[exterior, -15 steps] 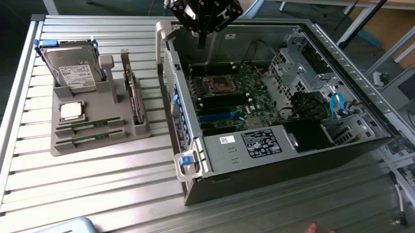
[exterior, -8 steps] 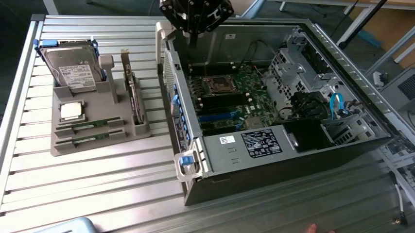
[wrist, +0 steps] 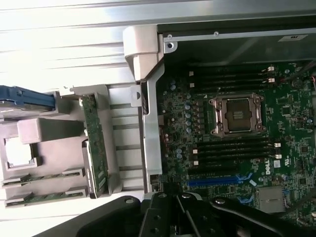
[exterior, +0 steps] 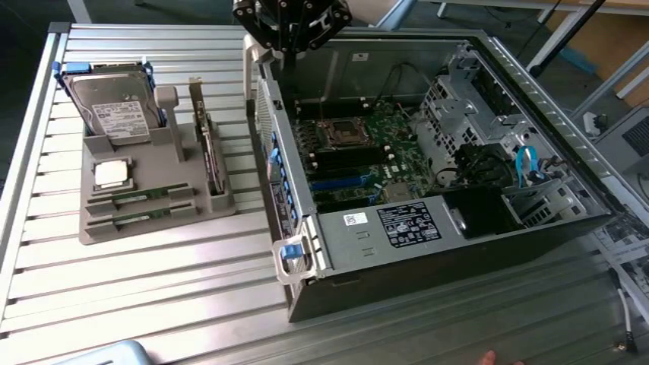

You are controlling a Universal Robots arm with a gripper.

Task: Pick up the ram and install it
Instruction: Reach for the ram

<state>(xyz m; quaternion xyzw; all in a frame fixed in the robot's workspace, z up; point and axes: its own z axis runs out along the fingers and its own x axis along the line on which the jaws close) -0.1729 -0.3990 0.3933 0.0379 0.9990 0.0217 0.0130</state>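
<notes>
Two ram sticks (exterior: 137,198), thin green strips, lie side by side in slots at the front of a grey holder (exterior: 152,224) on the exterior view's left. The wrist view shows the same sticks (wrist: 42,178) in the holder (wrist: 49,128). My gripper (exterior: 291,26) hangs high over the rear corner of the open computer case (exterior: 406,243), well apart from the sticks and holding nothing that I can see. Its dark body (wrist: 177,215) looks down on the case wall. The motherboard (exterior: 370,148) lies bare, with black memory slots (wrist: 232,148) beside the processor socket (wrist: 237,114).
The holder also carries a hard drive (exterior: 117,106), a tall green expansion card (exterior: 208,144) and a square silver processor chip (exterior: 112,173). The slatted metal table (exterior: 152,296) runs around the case. A person's fingertip (exterior: 490,356) shows at the front edge.
</notes>
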